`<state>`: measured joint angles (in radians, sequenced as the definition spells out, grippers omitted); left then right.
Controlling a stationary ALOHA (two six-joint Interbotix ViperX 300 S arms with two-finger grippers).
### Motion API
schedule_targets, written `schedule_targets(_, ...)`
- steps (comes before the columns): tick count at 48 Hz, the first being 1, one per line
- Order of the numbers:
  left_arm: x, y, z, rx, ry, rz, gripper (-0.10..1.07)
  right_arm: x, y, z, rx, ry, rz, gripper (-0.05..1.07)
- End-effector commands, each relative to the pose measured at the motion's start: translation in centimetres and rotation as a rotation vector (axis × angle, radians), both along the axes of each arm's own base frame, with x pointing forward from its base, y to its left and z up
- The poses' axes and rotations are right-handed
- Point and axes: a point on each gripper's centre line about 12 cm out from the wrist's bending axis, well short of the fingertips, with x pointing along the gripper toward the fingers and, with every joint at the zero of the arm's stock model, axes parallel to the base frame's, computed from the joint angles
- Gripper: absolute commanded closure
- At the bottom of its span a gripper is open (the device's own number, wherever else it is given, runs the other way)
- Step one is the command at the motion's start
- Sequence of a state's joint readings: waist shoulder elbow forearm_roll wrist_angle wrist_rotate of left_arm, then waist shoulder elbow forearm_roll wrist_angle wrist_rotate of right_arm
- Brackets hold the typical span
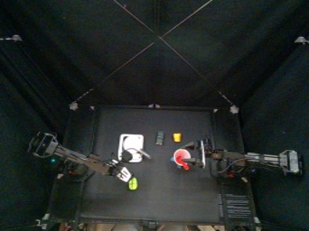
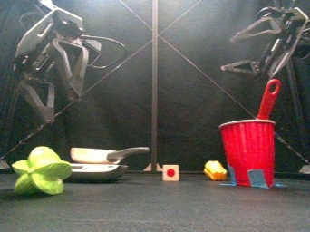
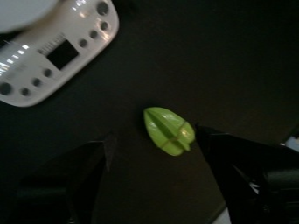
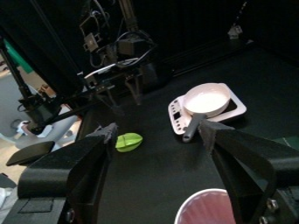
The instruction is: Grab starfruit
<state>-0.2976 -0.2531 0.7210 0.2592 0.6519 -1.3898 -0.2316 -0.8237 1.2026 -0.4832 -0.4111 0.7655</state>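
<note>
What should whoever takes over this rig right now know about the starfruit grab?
Left gripper: open, jaws hanging above the starfruit on either side, not touching it.
Right gripper: open, empty, held above the table over by the red cup.
The starfruit lies on the table near the front left, beside the white kitchen scale.
Done: left arm lined up over the fruit.
Left: lower, close, lift.

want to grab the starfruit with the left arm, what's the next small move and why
Probably lower the left gripper straight down onto the starfruit. In the left wrist view the fruit lies between the open jaws, but they appear to be above the table and not touching the fruit, so closing now would likely miss. The right gripper hangs open farther off.
</note>
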Motion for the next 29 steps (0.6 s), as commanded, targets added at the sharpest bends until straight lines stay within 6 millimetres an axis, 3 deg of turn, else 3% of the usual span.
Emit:
schedule_targets(1, 0.7, -1.0, 0.0, -0.120, -0.063, 0.049, -0.06, 0.1, -0.1, 0.3, 0.003, -0.008, -0.004, -0.01)
schedule_targets(12, 0.9, -2.0, -3.4, -0.267, -0.050, 0.184, -0.06, 0.1, -0.2, 0.2, -0.001, -0.006, -0.006, -0.01)
schedule_targets(20, 1.9, -3.1, -4.0, -0.313, -0.059, 0.198, -0.06, 0.1, -0.2, 0.1, 0.000, -0.004, -0.006, -0.01)
schedule_targets(29, 1.4, -3.3, -5.1, -0.319, -0.015, 0.219, -0.06, 0.1, -0.2, 0.2, 0.002, -0.005, -0.007, -0.01)
